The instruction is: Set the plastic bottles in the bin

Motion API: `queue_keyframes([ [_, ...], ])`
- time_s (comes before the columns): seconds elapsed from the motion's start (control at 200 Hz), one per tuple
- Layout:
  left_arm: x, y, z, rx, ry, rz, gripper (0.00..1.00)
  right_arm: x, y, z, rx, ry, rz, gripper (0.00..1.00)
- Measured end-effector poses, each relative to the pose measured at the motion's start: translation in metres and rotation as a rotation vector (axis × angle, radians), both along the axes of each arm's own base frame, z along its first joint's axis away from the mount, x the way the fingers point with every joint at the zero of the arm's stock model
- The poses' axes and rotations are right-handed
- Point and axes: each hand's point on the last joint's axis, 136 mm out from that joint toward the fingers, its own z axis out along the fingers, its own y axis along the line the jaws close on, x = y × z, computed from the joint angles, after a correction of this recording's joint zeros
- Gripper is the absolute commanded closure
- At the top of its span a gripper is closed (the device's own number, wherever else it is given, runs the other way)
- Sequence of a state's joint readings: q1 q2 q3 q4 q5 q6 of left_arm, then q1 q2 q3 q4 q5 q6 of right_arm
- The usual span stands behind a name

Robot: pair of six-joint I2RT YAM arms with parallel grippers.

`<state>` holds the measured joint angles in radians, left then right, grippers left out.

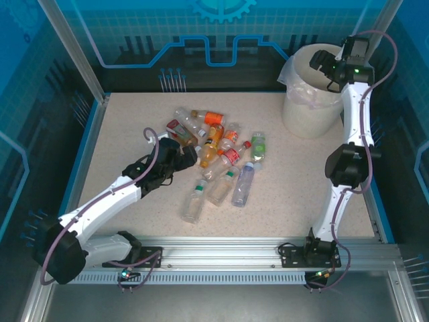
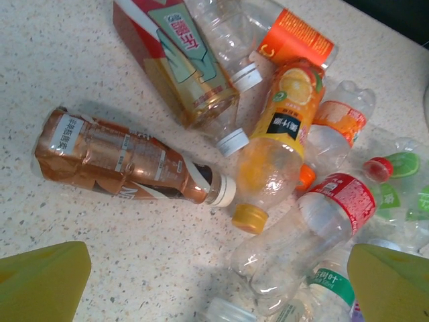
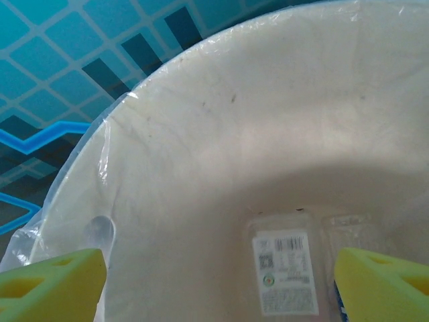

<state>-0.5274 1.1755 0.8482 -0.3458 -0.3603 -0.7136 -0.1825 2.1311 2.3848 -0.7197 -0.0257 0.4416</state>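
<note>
Left gripper [image 1: 179, 155]: released. My yellow fingers [image 2: 41, 283] sit spread apart in the bottom corners of the wrist view. In the top view the gripper is well above the table [image 1: 120, 134], at the left edge of the pile.
Right gripper [image 1: 323, 66]: released. Its yellow fingers [image 3: 50, 282] stand wide apart in the lower corners of its wrist view. In the top view it hangs over the bin's mouth, upper right.
Bottles [image 1: 216, 155]: they lie on their sides in a loose heap at the centre of the top view, many touching or overlapping.
Brown bottle [image 2: 127, 164]: it lies left of centre in my left wrist view, its white cap pointing right, just above my left finger.
Orange bottle [image 2: 278, 144]: it lies right of centre, yellow cap toward the bottom of the frame, touching its neighbours.
Red-label bottle [image 2: 322, 225]: clear, it lies lower right, beside my other finger.
Bin [image 1: 305, 115]: it stands upright at the upper right of the top view, well apart from the heap.
Bin inside [image 3: 201, 154]: the cream wall is bag-lined. A clear piece with a white barcode label [image 3: 285, 272] lies on the floor; I cannot tell its shape.
</note>
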Motion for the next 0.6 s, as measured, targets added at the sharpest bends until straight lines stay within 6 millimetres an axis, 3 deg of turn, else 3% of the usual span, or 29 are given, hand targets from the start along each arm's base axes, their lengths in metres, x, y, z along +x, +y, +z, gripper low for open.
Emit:
queue_keyframes([
  [0.1,0.0,0.002,-0.006,-0.005,0.025,0.012,0.01,-0.008,0.002,0.01,-0.015,-0.011,0.01,0.0],
  [0.275,0.001,0.007,-0.013,-0.028,0.057,0.046,0.01,-0.03,0.008,0.039,-0.042,-0.052,0.031,0.0],
  [0.42,0.001,0.015,-0.02,-0.054,0.094,0.095,0.01,-0.054,0.02,0.061,-0.052,-0.09,0.065,0.0],
  [0.6,0.001,0.024,-0.029,-0.096,0.14,0.154,0.01,-0.088,0.039,0.074,-0.053,-0.138,0.131,0.0],
])
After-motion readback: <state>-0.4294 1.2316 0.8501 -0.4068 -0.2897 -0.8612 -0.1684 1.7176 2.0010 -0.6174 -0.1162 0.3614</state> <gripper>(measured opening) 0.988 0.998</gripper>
